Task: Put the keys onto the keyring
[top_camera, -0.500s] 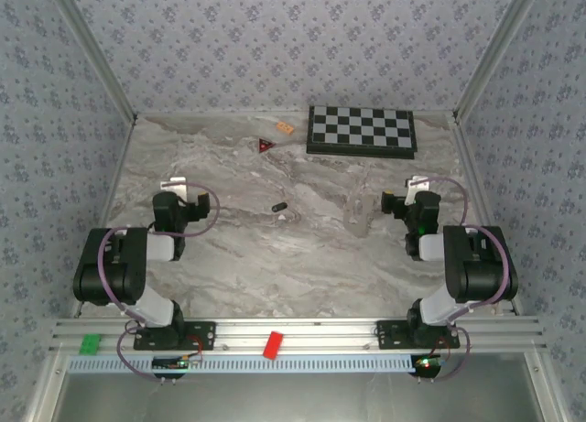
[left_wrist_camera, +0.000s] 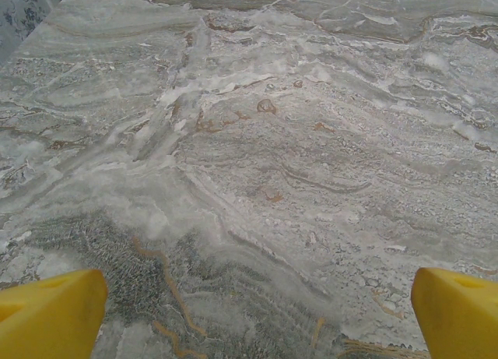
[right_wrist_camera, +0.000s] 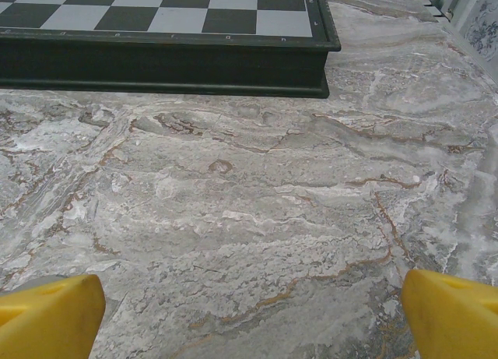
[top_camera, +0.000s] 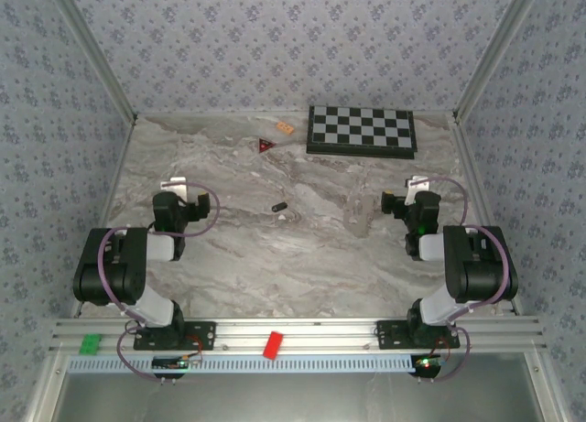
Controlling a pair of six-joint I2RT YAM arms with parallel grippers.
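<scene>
The keys (top_camera: 280, 207), a tiny black-headed piece, lie on the marble table (top_camera: 275, 257) near its middle. To their right rests the keyring (top_camera: 356, 215), a pale silvery loop that is hard to tell from the marble. My left gripper (top_camera: 181, 186) hovers at the left, well apart from the keys. Its yellow fingertips (left_wrist_camera: 50, 316) stand wide, and the left gripper (left_wrist_camera: 257, 320) is open over bare marble. My right gripper (top_camera: 411, 186) sits right of the keyring. In the right wrist view the right gripper (right_wrist_camera: 253, 316) is open too, with nothing between its fingers.
A chessboard (top_camera: 362, 130) lies at the back right, and its dark edge (right_wrist_camera: 163, 63) faces the right gripper. A small red triangle (top_camera: 266, 146) and an orange chip (top_camera: 285, 127) lie at the back. A red block (top_camera: 273, 345) and a green block (top_camera: 90, 343) sit on the front rail.
</scene>
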